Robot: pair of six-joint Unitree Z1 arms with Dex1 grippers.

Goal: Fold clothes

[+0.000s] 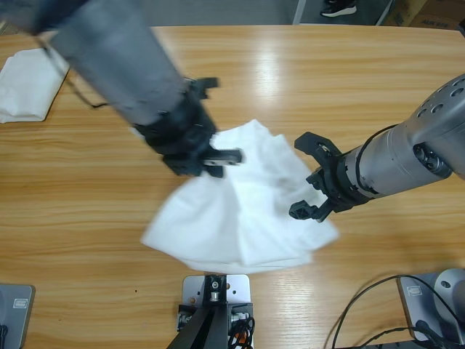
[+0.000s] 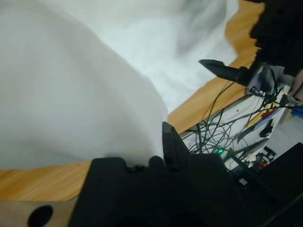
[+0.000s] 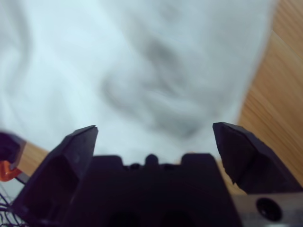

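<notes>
High view shows the white T-shirt (image 1: 240, 218) rumpled mid-desk (image 1: 73, 189), the left claw (image 1: 214, 156) clamped on a raised fold, the right claw (image 1: 311, 177) spread wide at its edge. Thin, light and floppy, it will likely sag; pinch hems or corners.

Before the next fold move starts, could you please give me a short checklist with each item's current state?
1. Left gripper has hold of the white garment: ok, jaws clamped on a raised fold.
2. Right gripper open, ready to grasp: ok, jaws spread wide at the garment's right edge.
3. Garment lying flat: not ok, bunched and lifted under the left gripper.
4. Garment fully on the table: not ok, part is held up.
5. Second white cloth clear of both arms: ok, at the table's far left corner.
</notes>
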